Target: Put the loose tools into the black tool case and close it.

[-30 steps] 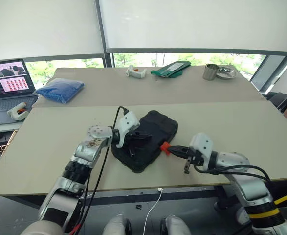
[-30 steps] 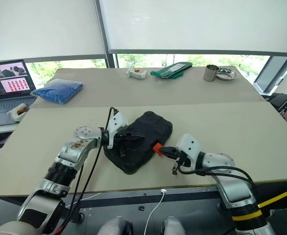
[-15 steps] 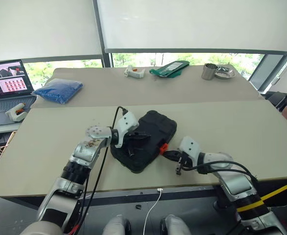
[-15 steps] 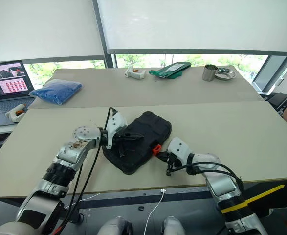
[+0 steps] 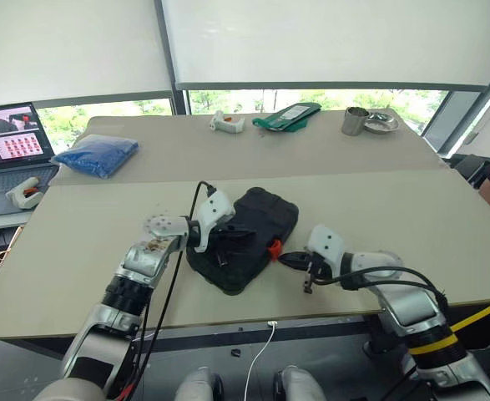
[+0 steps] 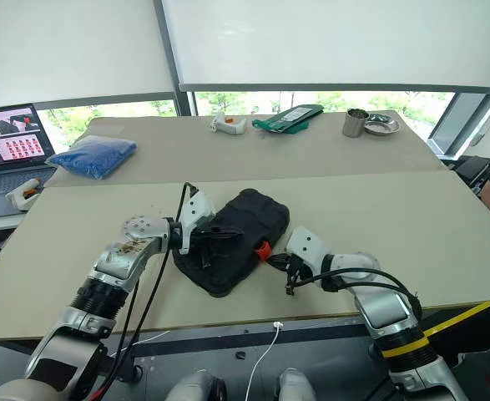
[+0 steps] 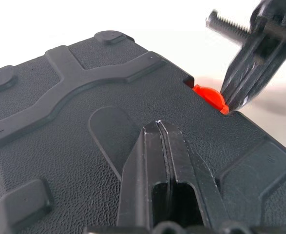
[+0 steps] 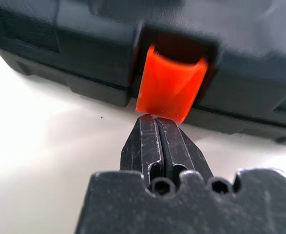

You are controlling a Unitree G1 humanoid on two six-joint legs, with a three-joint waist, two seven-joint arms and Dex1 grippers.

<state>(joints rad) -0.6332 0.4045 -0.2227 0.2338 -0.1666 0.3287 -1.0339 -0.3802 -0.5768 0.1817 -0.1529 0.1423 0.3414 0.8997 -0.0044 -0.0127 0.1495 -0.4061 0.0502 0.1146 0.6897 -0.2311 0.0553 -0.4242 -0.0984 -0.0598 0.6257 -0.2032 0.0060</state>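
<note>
Presently, item one: black tool case [image 5: 243, 238], lid down, lying slantwise near the front edge of the beige table [image 5: 78, 242], between my two arms. No loose tools are visible on the table around it, so I judge they are stowed and only the fastening remains.

Item two: left gripper [image 7: 158, 127], fingers pressed together and empty, tips resting on the textured lid. I judge I have it there to pin the lid flat while the other arm works the catch.

Item three: right gripper [image 8: 157, 121], fingers likewise together, gripping nothing, tips meeting the lower edge of the orange latch [image 8: 171, 84]. The latch tab stands out from its recess in the case's side, so I take it as not yet snapped home; closed fingers make a firm prod for pushing it.

Item four, far table: blue bag [image 5: 98, 154], green pouch [image 5: 290, 115], metal cup [image 5: 356, 120], laptop [image 5: 11, 154] at left; none in play.

View notes: the head views give the case's place and both arms but render the latch as a small orange fleck. The right wrist view alone shows tip-to-tab contact; the left wrist view shows the lid's moulded ribs and the right fingers arriving at the latch from the side
</note>
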